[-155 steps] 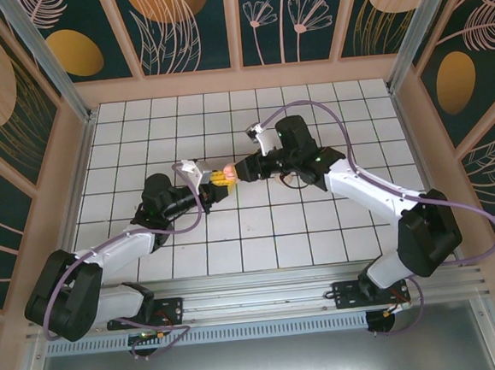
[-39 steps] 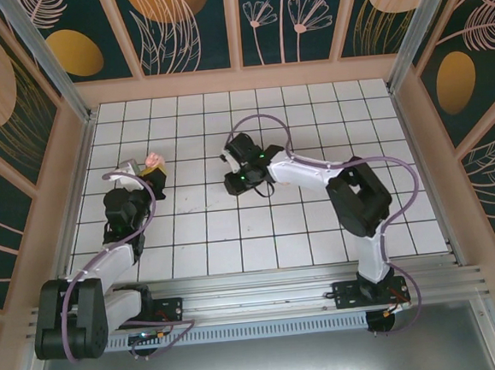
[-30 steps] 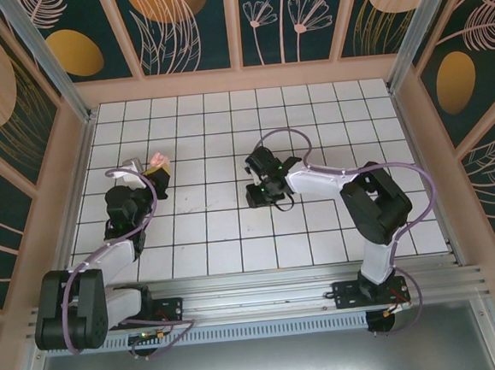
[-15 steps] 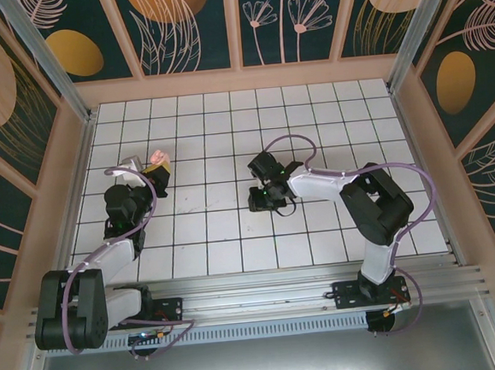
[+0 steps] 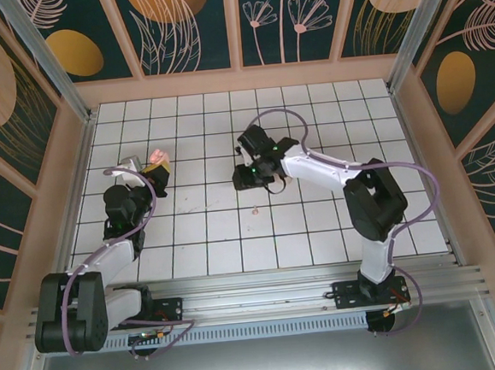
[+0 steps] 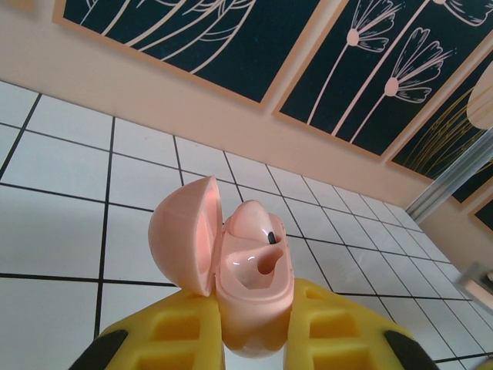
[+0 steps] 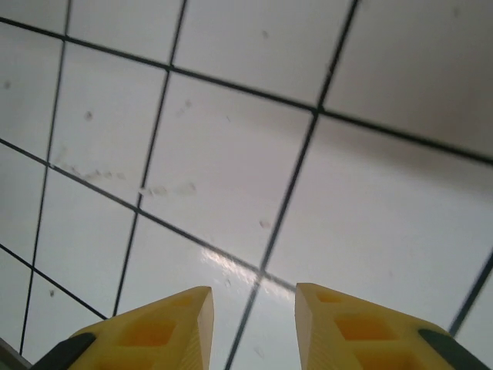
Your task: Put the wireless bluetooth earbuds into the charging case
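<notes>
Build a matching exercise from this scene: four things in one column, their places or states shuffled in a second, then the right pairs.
Things:
1. charging case
2. right claw
3. loose earbud
4. other earbud

States:
A. lies on the tiled table
B. sits inside the case
C. lid open, gripped by the left claw
D. open, empty, above the table

Pairs: 1-C, 2-D, 3-A, 4-B
</notes>
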Controlling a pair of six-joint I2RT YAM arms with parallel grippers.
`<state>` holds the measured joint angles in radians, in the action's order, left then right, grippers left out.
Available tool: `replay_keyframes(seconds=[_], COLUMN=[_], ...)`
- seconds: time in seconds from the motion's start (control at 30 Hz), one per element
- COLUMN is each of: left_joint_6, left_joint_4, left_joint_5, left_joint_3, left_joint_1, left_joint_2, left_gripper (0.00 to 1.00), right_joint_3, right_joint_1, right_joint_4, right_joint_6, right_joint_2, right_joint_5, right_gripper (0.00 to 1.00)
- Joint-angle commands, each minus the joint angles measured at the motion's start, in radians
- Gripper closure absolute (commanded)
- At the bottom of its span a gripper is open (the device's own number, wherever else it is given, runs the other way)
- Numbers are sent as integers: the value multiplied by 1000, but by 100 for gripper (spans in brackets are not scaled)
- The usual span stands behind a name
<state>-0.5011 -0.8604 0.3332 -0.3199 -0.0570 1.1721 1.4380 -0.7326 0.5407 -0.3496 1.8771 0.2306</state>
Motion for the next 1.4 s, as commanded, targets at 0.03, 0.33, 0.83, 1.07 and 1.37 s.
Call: replay_keyframes(seconds=[0.03, 0.33, 0.83, 1.07, 1.37], left_joint_6=[33, 41, 27, 29, 33], left_joint_4=[9, 18, 2, 5, 20], left_joint_5=[0, -6, -5, -3, -6], left_joint_3=[-6, 0, 8, 5, 5], left_joint_1=[2, 3, 2, 3, 2], left_joint_2=[-39, -45, -46, -48, -65], left_gripper=[88, 88, 88, 88, 88], right_joint_3=[68, 59, -41, -81, -135], right_joint_1=[4, -5, -1, -2, -7], right_joint_4=[93, 104, 133, 165, 174], right_joint_6=[115, 151, 166, 159, 135], right_joint_2=[110, 186, 172, 128, 74], right_joint_5=[55, 113, 43, 30, 48], right_gripper=[66, 67, 67, 69, 71])
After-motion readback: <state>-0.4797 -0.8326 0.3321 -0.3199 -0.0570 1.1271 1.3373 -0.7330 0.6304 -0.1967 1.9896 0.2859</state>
